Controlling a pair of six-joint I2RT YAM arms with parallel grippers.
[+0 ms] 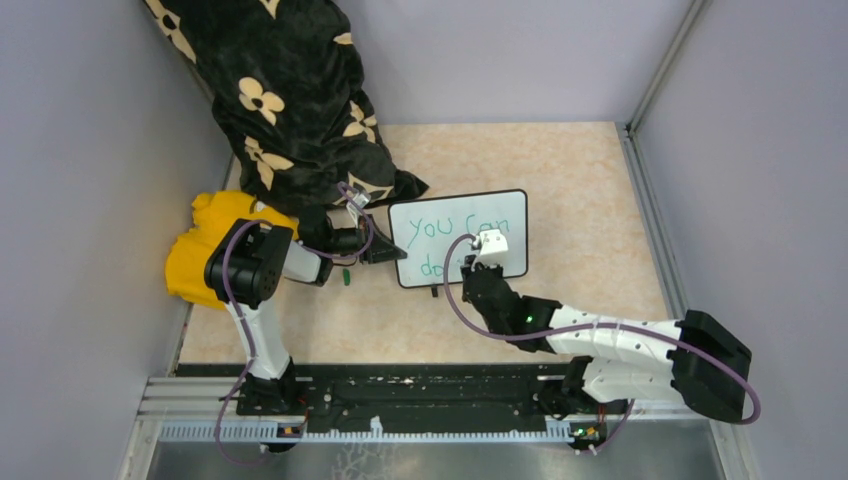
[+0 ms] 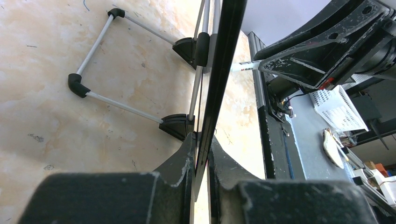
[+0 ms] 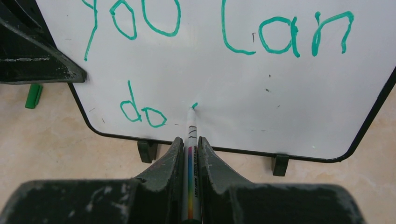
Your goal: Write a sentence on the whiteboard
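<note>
Right hand [image 3: 189, 154] was closed narrow on a marker [image 3: 191, 128], tip touching the whiteboard [image 3: 289, 98] just right of "do", placed to start the next word. Left hand [image 2: 201, 144] pinched the whiteboard's left edge, likely to steady it against the marker's push. Whiteboard stood propped on its feet on the tabletop [image 3: 70, 154]. The sentence [image 3: 225, 39] read "you can do", unfinished.

Overhead view: soft, even light; faint shadows under arms on beige surface [image 1: 560, 170]; no glare. Right wrist view: whiteboard [image 3: 280, 93] bright, green lettering [image 3: 223, 28] sharp, marker [image 3: 191, 135] print legible, board edge bowed by wide lens, right fingers [image 3: 163, 172] dark, soft. Left wrist view: left fingers [image 2: 180, 163] blurred, board edge in silhouette.
</note>
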